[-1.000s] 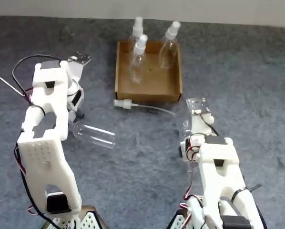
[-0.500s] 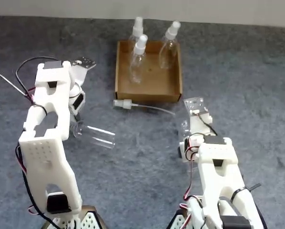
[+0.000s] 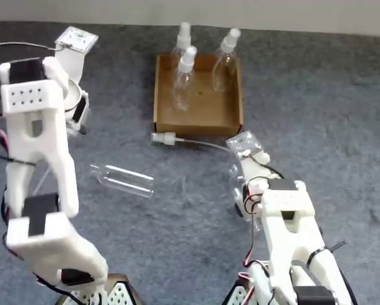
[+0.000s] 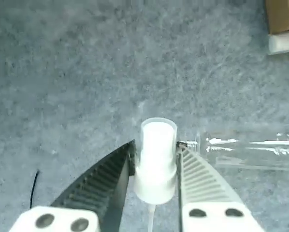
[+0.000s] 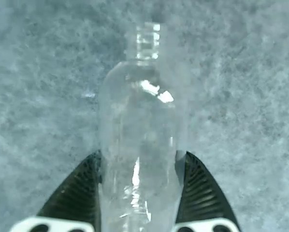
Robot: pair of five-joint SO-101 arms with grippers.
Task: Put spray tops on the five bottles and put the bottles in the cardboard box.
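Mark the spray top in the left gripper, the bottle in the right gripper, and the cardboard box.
spray top (image 4: 155,162): left wrist view, its white body.
bottle (image 5: 138,130): right wrist view, its clear body.
cardboard box (image 3: 199,109): high view, three bottles inside.

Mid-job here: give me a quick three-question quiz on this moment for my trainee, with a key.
1. Multiple choice: what does the left gripper hold? A) a bottle B) a white plastic spray top C) nothing.
2. True or false: the clear plastic bottle in the right gripper has a spray top on its neck.
3. Fill in: the other capless clear bottle lies on its side on the grey carpet, ___ the brown cardboard box.

Key: 1 B. 2 False, its neck is open. 3 outside.
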